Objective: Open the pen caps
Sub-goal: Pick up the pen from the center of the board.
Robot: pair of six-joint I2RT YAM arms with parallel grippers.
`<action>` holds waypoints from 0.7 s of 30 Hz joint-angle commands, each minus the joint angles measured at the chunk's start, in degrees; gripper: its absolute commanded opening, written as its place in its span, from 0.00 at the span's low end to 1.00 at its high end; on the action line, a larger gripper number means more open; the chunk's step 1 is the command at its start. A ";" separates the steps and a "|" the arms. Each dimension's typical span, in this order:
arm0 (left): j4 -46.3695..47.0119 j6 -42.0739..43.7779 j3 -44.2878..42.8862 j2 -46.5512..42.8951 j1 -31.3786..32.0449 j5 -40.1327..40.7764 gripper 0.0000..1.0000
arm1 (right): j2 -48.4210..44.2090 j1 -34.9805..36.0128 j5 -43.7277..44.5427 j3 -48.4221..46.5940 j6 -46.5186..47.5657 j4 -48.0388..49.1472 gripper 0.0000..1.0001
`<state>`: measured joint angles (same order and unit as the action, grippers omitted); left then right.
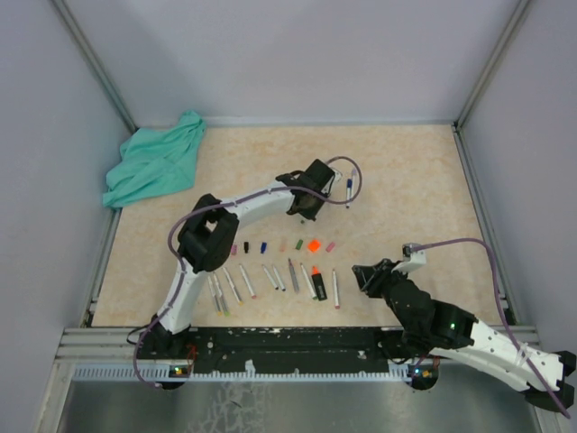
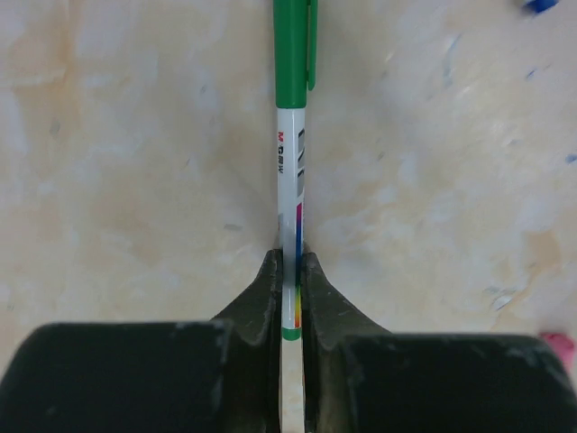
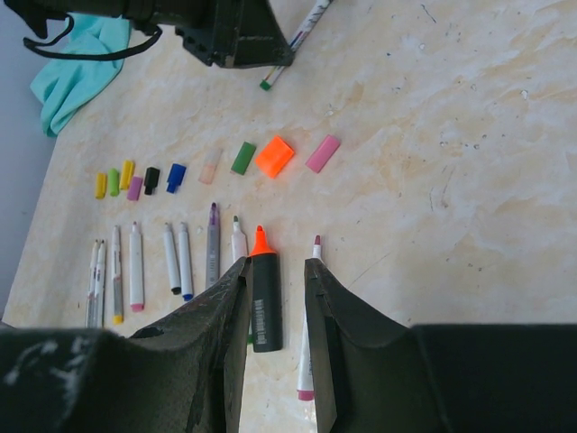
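Left tool (image 2: 290,271) clenched on the white barrel of a green-capped pen (image 2: 290,180), both fingers (image 2: 269,293) pressed against the barrel near its tail end; green cap (image 2: 293,54) is on the pen, pointing away from the tool over the beige surface (image 2: 135,180); cannot tell if the pen rests on the surface or is lifted. In the top view this tool sits past the middle of the surface, behind the cap row. Right tool (image 3: 275,266) released, fingers apart with nothing between them, hovering near the right end of the pen row, to the right of its last pen, a pink-ended one. Loose pen caps (image 3: 176,177) lie in a row across the middle of the surface, from left: yellow, green, yellow, purple, black, blue, pale peach, green, then the larger orange cap (image 3: 274,156) and a pink cap (image 3: 322,153). Uncapped pens (image 3: 135,266) lie side by side in a second row nearer the arm bases. Teal cloth (image 1: 153,162) bunched at the far left corner. Another pen (image 1: 349,188) with a blue end lies just right of the left tool
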<state>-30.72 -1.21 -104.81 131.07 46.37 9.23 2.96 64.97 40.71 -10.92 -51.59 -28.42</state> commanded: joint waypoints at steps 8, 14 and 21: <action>1.50 1.12 13.39 -10.87 -2.38 3.74 0.26 | -0.24 -0.33 -0.01 0.18 0.12 3.42 0.30; 0.10 1.64 9.61 -7.04 -3.48 0.47 0.37 | -0.33 -0.29 0.23 -0.89 0.18 1.67 0.30; -3.59 1.78 1.57 -1.22 -5.29 -2.66 0.34 | -0.50 -0.29 0.50 -1.39 0.35 0.95 0.30</action>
<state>-31.77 -0.08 -98.56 126.67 42.30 9.28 2.96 64.97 40.21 -10.85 -51.57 -28.42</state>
